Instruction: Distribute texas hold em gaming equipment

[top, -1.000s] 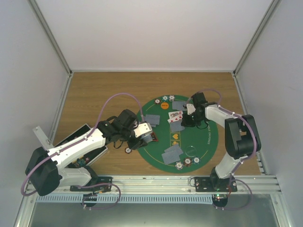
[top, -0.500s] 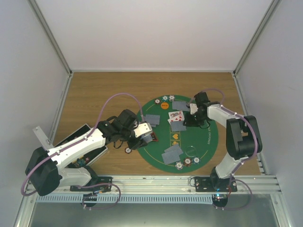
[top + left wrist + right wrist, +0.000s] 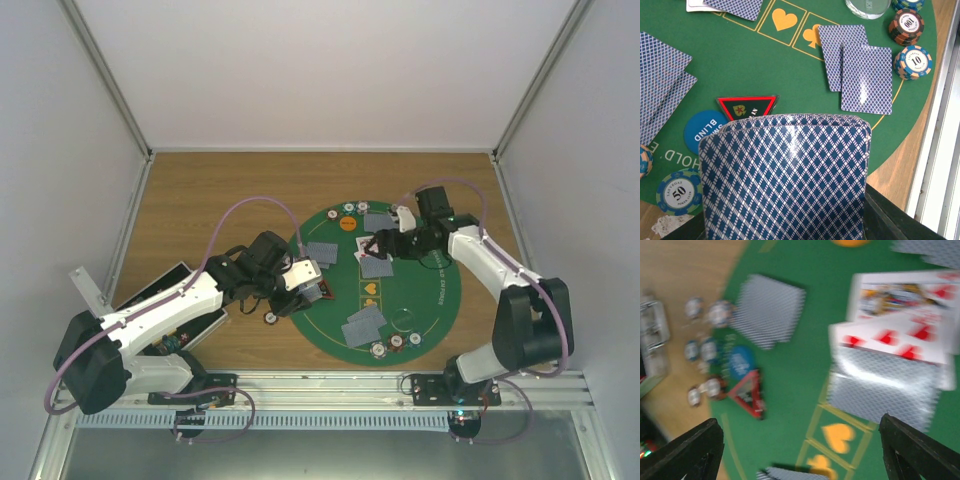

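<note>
The left tool (image 3: 306, 277) pinched the card deck (image 3: 785, 175) at the left edge of the green mat (image 3: 440, 295); the right tool (image 3: 800, 450) was rising, opening and empty, above the face-up cards (image 3: 905, 315). A straight lift was judged best, to avoid dragging them

Right wrist view was motion-blurred; poker chips (image 3: 720, 314) at ten o'clock were unreadable. A card stack (image 3: 785, 180) half-covered the blue disc (image 3: 700, 127).

On the round green felt mat (image 3: 425, 310): white face-up paper cards (image 3: 371, 243) on its far half, grey-backed card pair (image 3: 363, 325) at its near rim, striped-edge round chips (image 3: 396, 343) just in front.
</note>
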Tool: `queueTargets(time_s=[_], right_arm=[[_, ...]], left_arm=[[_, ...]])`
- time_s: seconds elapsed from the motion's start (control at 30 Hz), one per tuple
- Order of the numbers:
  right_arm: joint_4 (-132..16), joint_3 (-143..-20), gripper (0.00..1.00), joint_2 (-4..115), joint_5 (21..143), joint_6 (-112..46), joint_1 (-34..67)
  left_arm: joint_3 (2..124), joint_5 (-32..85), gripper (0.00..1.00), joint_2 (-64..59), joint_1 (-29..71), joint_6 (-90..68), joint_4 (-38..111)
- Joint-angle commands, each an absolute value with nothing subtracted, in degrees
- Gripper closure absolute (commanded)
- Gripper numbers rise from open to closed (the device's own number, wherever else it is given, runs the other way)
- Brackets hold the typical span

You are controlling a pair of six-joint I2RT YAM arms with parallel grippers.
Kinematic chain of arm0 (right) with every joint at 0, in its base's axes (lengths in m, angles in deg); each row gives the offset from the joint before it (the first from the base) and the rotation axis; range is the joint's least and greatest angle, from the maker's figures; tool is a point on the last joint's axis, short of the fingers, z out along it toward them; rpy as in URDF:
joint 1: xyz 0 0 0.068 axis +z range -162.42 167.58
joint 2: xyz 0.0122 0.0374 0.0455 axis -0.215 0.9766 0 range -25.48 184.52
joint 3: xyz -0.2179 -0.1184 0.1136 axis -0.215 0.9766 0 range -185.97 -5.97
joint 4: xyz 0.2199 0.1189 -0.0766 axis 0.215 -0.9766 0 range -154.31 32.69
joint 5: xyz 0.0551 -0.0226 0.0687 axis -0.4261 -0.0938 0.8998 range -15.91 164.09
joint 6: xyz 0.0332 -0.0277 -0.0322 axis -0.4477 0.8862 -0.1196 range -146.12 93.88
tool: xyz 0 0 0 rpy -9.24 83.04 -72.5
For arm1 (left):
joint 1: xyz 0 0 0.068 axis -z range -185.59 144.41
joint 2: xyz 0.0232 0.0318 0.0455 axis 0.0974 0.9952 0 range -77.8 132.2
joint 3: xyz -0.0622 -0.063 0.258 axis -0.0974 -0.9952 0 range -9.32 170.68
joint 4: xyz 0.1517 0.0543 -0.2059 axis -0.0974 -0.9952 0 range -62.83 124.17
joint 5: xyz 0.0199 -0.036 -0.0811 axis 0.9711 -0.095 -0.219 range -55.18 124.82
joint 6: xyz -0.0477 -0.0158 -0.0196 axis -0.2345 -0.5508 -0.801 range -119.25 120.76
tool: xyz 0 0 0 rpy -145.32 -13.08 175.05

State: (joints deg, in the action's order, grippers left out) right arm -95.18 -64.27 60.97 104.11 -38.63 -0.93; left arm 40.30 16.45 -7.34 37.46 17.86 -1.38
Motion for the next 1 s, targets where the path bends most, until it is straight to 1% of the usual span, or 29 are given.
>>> queueTargets(time_s=[0.0,0.13,0.27,0.63,0.8,0.97], right_arm=[[-90.67,-64.27,0.12,57.53,118.65,-42.17,5.47],[-87.01,-64.31,0.10,57.75,121.49,-45.34,13.18],[-83.10,-63.50,0.09,58.57,123.34,-47.56,17.75],[-81.21,-63.29,0.09,63.84,125.45,-47.06,23.91],[-81.72,-63.75,0.09,65.69,123.16,-47.29,25.39],[-83.22,-64.38,0.16,67.23,120.86,-46.58,25.62]], left_arm=[[40.95,16.19,0.48,-8.46,37.74,18.11,0.68],[40.95,16.10,0.48,-8.25,37.74,18.14,0.69],[40.99,16.15,0.48,-8.29,37.74,18.10,0.60],[41.04,16.28,0.48,-8.36,37.74,18.07,0.60],[40.95,16.16,0.48,-8.19,37.74,18.07,0.69],[40.95,16.15,0.48,-8.43,37.74,18.07,0.72]])
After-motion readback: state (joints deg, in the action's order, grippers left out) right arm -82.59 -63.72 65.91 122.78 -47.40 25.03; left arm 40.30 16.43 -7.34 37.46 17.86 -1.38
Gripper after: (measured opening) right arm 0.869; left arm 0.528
